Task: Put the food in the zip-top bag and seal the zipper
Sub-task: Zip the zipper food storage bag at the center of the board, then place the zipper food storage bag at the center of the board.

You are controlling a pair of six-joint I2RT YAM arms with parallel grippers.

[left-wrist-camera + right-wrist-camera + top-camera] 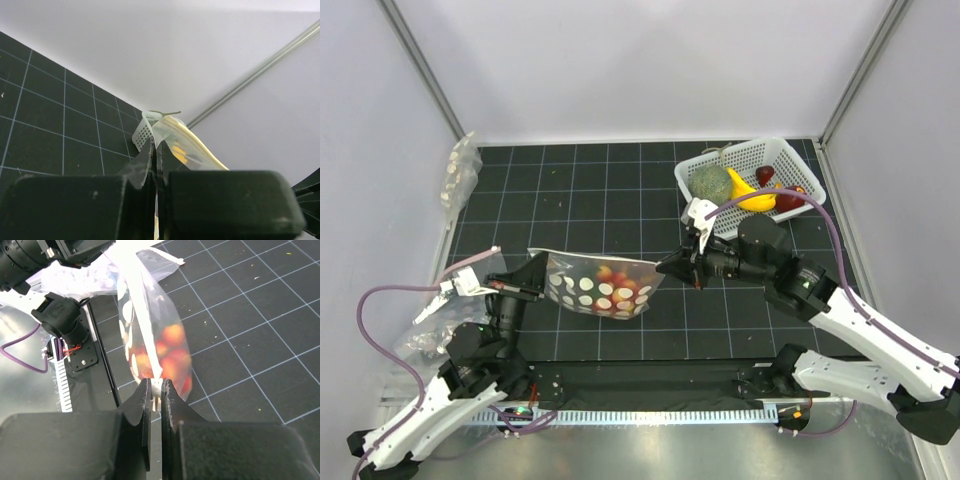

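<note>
The clear zip-top bag [605, 285] with white dots hangs stretched between my two grippers above the black mat. The red food [620, 282] sits inside it and also shows through the plastic in the right wrist view [172, 352]. My left gripper [538, 272] is shut on the bag's left mouth corner [167, 131]. My right gripper [665, 268] is shut on the zipper [142, 325] at the bag's right end, fingers [170, 395] pinching the white strip. In the left wrist view the left gripper [156, 150] pinches the plastic edge.
A white basket [790, 160] at the back right holds a round green vegetable [712, 183], a yellow banana [752, 195] and dark red fruit. Plain clear bags lie at the left edge [460, 175] and near the left arm [445, 320]. Walls enclose the mat.
</note>
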